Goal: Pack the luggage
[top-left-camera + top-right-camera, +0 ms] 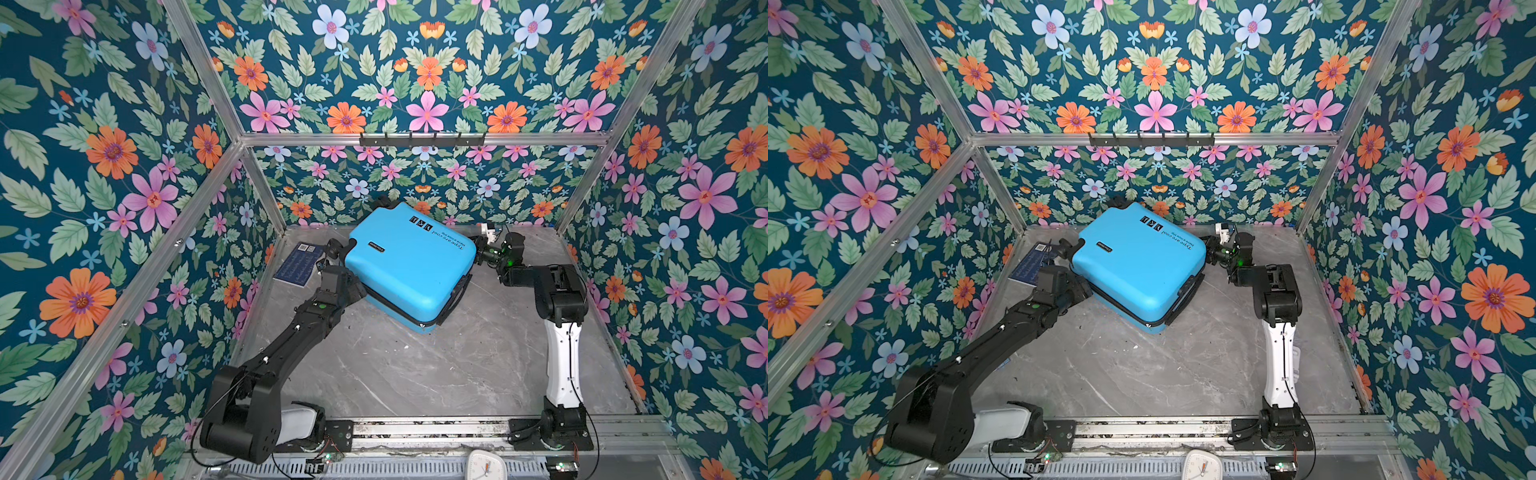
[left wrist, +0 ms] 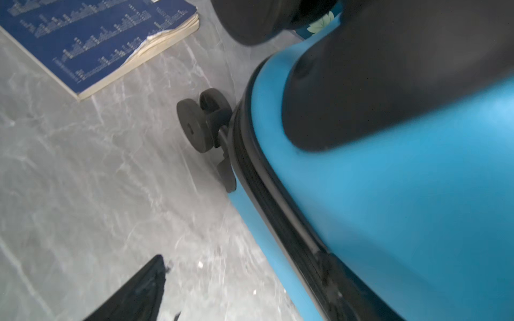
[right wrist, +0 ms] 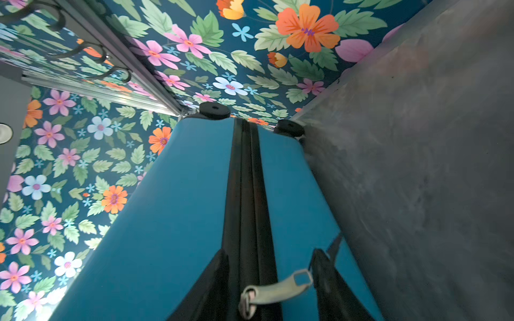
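Luggage [image 1: 409, 266] [image 1: 1138, 266]: closed, lying on its broad side on the grey marbled table [image 1: 415, 374]. It sits toward the back wall in both top views, turned so that one corner points toward the arm bases. The printed face is up, and the black zipper seam runs round the side.

Left gripper [image 2: 233, 203]: positioned at the left edge of the case, beside a black spinner wheel [image 2: 194, 122]. I read the jaws as wide apart. One finger [image 2: 389, 83], blurred and close to the lens, lies over the blue upper shell. The other finger [image 2: 139, 289] hangs over bare table, clear of the case. Nothing is clamped.

Right gripper [image 3: 269, 253]: positioned at the far right corner of the case, looking along the zipper seam. The jaws stand about half apart, one finger on each side of the seam. The metal zipper pull [image 3: 275, 289] lies between them, its ring end just beside one finger [image 3: 333, 283]. I see no closed grip on it.

Blue booklet [image 1: 299, 264]: flat on the table left of the case, near the wheel but apart from it.
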